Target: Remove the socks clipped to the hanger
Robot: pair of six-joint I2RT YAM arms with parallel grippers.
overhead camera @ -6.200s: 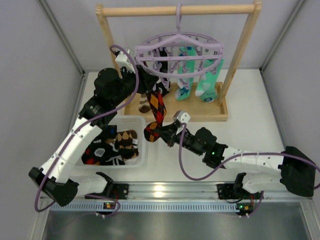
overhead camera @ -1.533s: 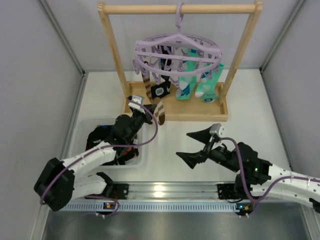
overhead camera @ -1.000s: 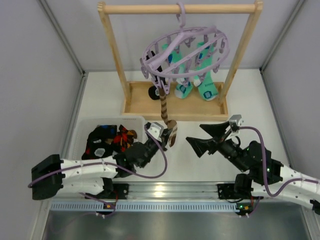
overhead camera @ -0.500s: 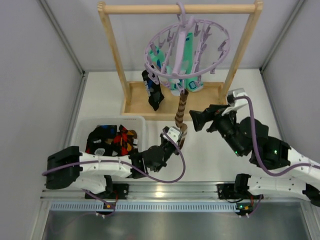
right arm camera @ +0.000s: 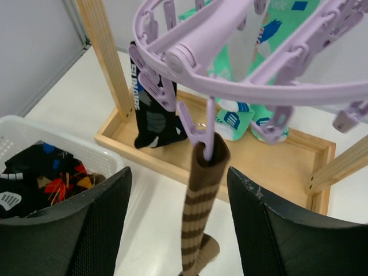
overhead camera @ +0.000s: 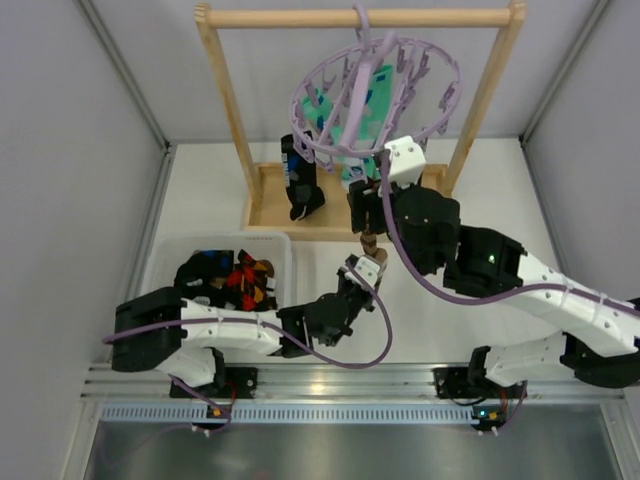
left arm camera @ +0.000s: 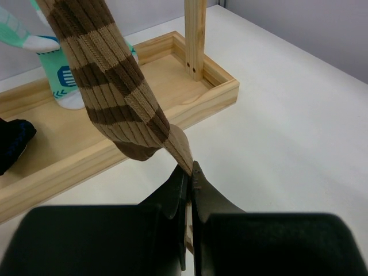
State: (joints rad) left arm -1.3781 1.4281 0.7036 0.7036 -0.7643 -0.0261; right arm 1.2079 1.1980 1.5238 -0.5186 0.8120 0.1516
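The lavender hanger (overhead camera: 375,95) hangs tilted from the wooden rail. A brown striped sock (right arm camera: 198,224) is clipped by its cuff to one hanger clip (right arm camera: 198,133) and stretches down taut. My left gripper (left arm camera: 188,171) is shut on the foot of that brown striped sock (left arm camera: 115,86). My right gripper (right arm camera: 178,172) is open, its wide jaws standing either side of the sock's cuff just under the clip, not touching it. A dark sock (right arm camera: 152,109) and teal-mint socks (right arm camera: 241,115) are still clipped to the hanger (right arm camera: 230,52).
A white bin (overhead camera: 220,238) at the left holds several removed socks. The wooden frame's base tray (left arm camera: 190,98) lies under the hanger, with uprights at both ends. In the top view the right arm (overhead camera: 480,260) arches over the table's middle, above the left gripper (overhead camera: 362,275).
My right gripper has swung up and left to the sock's clipped cuff, its jaws narrowing. My left gripper has drawn the sock's foot slightly right; the hanger has tilted further.
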